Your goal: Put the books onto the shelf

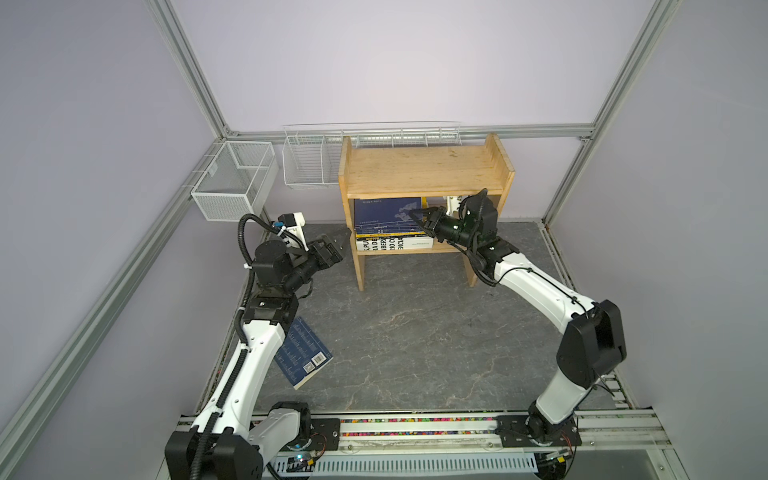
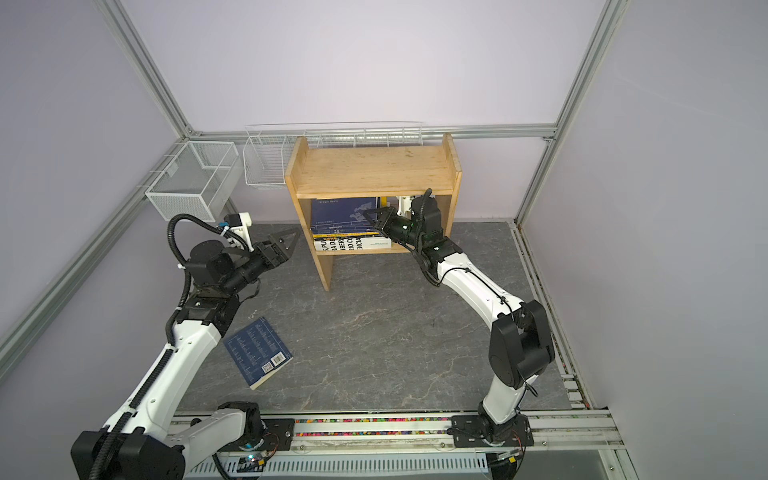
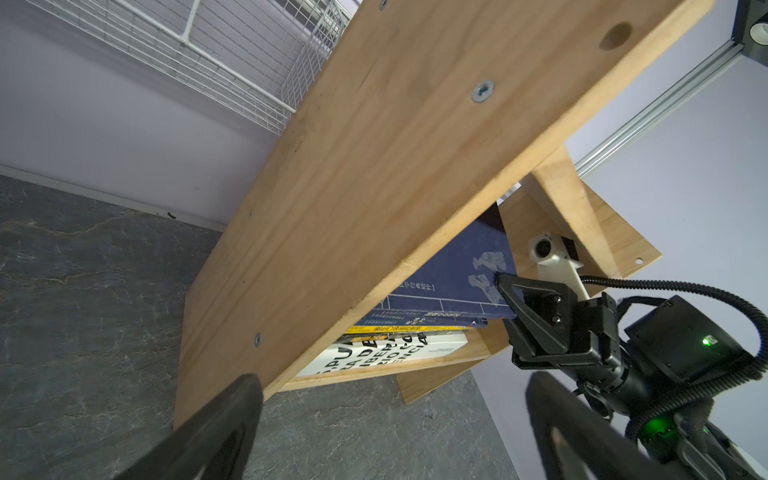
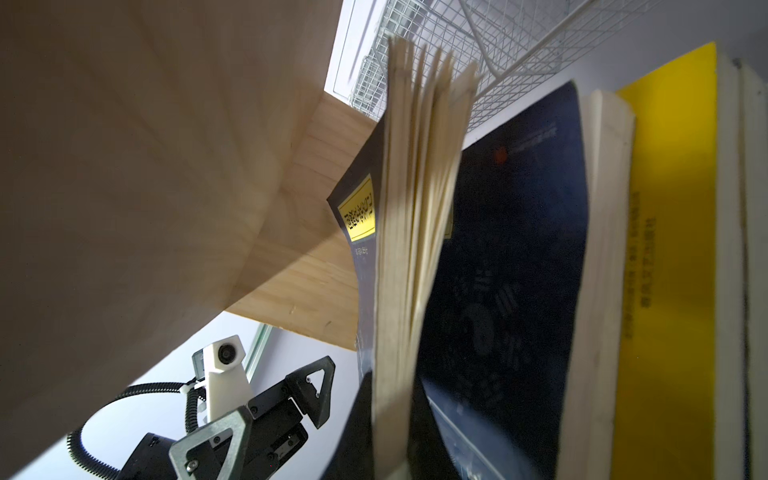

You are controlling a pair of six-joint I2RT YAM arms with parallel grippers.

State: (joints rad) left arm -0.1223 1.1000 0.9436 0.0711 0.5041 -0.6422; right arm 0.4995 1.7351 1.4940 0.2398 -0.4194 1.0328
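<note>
One loose navy book (image 1: 308,354) lies flat on the counter (image 1: 415,332), barcode side up. It sits near the front left, partly hidden under the left arm in a top view and well apart from the shelf (image 1: 419,166).

The shelf stands at the back of the counter, with its upper board bare. The other books in view lie stacked on the lower tier, pushed toward its left side panel. A thick white book (image 1: 386,245) with bold black lettering is at the bottom, and a yellow book (image 3: 399,329) lies on it, with navy covers above that.

The top navy book (image 1: 384,212) is tilted, its free edge raised off the stack and its cover facing the front. The right pincer (image 1: 417,216) reaches into the lower tier and is clamped on that raised edge. In the right wrist view the pages fan out from between its fingers.

The left pincer (image 1: 337,248) hangs above the counter just outside the shelf's left panel. Its jaws are spread wide and hold nothing.

Two white wire baskets (image 1: 232,183) hang on the wall frame to the left of the shelf.
</note>
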